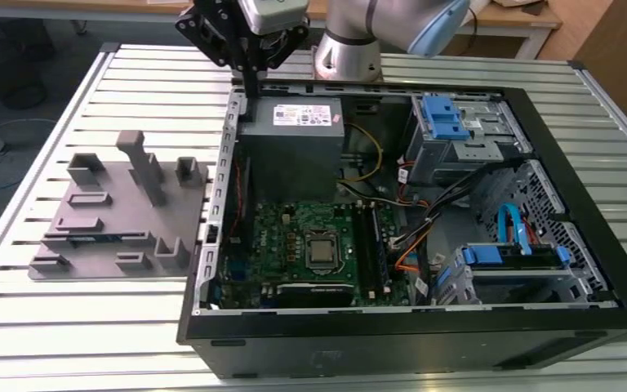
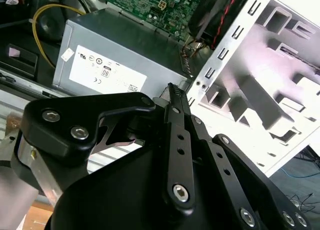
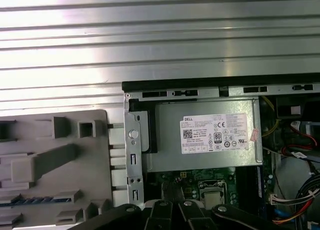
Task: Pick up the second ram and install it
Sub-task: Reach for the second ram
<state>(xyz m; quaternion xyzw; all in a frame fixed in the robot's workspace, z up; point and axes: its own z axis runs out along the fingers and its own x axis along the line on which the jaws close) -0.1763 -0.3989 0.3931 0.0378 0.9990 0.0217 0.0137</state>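
Note:
The second ram [image 1: 98, 238] lies flat in a slot of the grey tray [image 1: 74, 214] at the exterior view's left; I see it as a thin dark strip with a bluish edge. The first wrist view also shows the ram [image 3: 30, 200] in the tray [image 3: 75, 135]. My gripper [image 1: 251, 91] hangs high over the far left corner of the open computer case [image 1: 401, 335], above the power supply [image 1: 291, 139] and well apart from the tray. Its black fingers [image 2: 173, 98] meet at the tips with nothing between them. The gripper's linkage [image 3: 175, 212] appears in the first wrist view.
Inside the case lie the green motherboard [image 1: 286, 233] with its silver processor [image 1: 322, 249], memory slots [image 1: 374, 245], loose cables [image 1: 423, 220] and blue drive bays [image 1: 444, 118]. The tray carries upright posts [image 1: 144, 167]. Everything rests on a slatted metal table [image 1: 74, 327].

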